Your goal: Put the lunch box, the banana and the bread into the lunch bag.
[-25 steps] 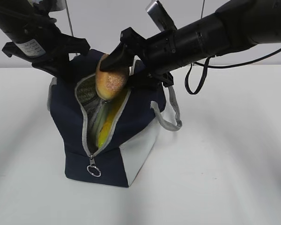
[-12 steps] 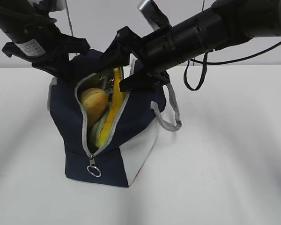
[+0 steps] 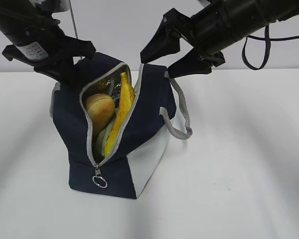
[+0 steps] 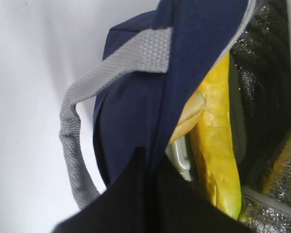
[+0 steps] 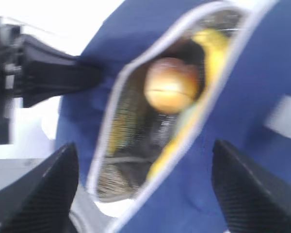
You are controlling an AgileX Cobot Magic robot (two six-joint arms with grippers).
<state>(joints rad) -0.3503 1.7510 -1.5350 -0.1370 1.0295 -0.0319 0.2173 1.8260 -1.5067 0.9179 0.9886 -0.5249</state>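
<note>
Your right gripper hangs above the lunch bag, jaws spread wide and empty. Your left gripper is closed on the bag's left edge, holding the mouth open. The bread sits just inside the opening, and the banana lies beside it. Only a sliver of pale green lid shows under them in the left wrist view, which I judge to be the lunch box.

To finish well, lift the right arm straight up, clear of the grey handle, and release the left grip only once nothing tips. The banana's long axis runs along the zipper opening, with one end raised towards the rear. The bread lies roughly along the same line.
</note>
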